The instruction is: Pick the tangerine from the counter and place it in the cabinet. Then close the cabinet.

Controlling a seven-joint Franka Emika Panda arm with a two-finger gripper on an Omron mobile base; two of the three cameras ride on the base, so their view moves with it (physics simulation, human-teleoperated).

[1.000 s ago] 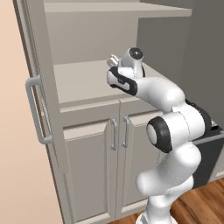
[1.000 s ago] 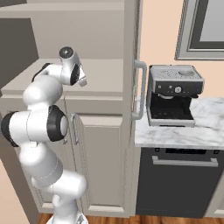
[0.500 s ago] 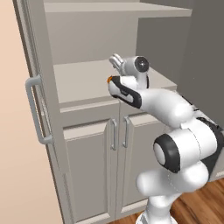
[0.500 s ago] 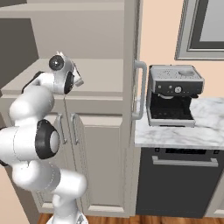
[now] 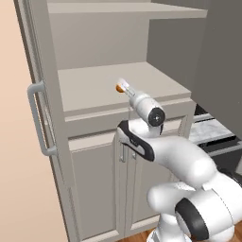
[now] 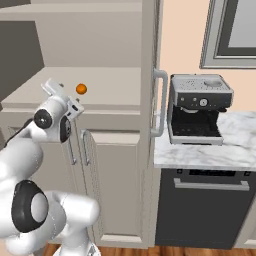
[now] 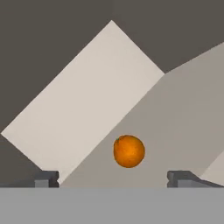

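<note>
**One job down: the tangerine is out of my grip and on the shelf**

One second ago my pincer was still tight on the fruit, and now it stands wide apart: in the hand view my pincer has its two dark tips far out to either side, and the tangerine sits between and beyond them, touching neither. From the right base view the tangerine rests on the beige shelf of the open cabinet, just past my hand, and it looks settled. My arm has dropped lower and drawn back from the shelf over that same second. So, as I read it, the placing half is finished. What remains is the closing: the left door hangs open with its bar handle toward me, so I should draw back further and go after the doors.
</note>
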